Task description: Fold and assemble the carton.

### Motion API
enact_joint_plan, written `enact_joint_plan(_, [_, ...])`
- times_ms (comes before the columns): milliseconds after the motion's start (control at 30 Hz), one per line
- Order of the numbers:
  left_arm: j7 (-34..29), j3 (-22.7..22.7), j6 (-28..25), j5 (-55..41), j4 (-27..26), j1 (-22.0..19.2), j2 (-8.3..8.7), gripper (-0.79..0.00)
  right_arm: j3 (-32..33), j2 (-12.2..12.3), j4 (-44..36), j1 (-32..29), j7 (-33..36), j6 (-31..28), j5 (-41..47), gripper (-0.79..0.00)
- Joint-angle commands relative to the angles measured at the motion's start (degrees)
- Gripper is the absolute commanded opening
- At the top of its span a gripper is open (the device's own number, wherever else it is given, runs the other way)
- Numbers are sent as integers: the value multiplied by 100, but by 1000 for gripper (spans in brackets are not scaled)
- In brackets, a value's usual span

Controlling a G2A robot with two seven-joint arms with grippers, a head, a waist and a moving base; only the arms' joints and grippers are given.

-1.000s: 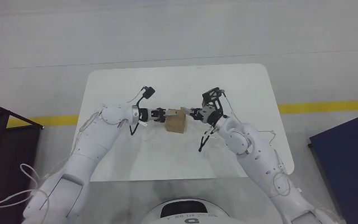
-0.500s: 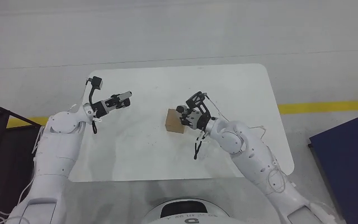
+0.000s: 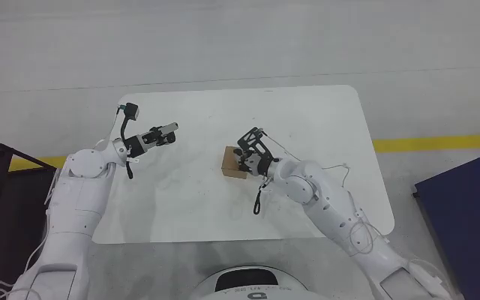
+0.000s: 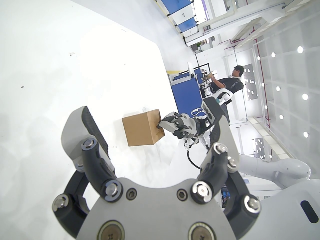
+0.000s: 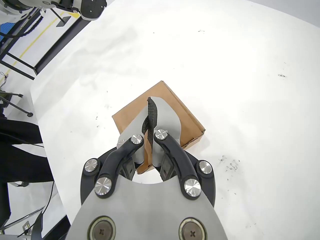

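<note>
I see my right gripper (image 3: 241, 154) clenched against the brown cardboard carton (image 3: 231, 163) at the white table's (image 3: 315, 120) middle, left gripper (image 3: 168, 132) released toward its left edge.

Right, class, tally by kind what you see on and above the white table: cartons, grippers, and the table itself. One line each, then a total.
carton: 1
grippers: 2 (left gripper open, apart from the carton; right gripper shut, tips against the carton)
table: 1
Total: 4

The left gripper (image 3: 171, 130) hovers near the worktop's (image 3: 315, 120) left edge, fingers (image 4: 96, 128) spread wide; the right gripper (image 5: 150, 103) sits mid-worktop, fingers pressed together.
</note>
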Motion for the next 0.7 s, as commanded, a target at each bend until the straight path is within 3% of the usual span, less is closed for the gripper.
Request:
enact_joint_plan(0, [0,0,0,0,0,0,0,0,1,3,-14,-10,37,-3,-17,-785])
enact_joint_plan(300, [0,0,0,0,0,0,0,0,123,42,-405,-222,-194,-77,-147,-785])
enact_joint_plan(667, [0,0,0,0,0,0,0,0,2,-3,-193,-123,-43,53,-147,-785])
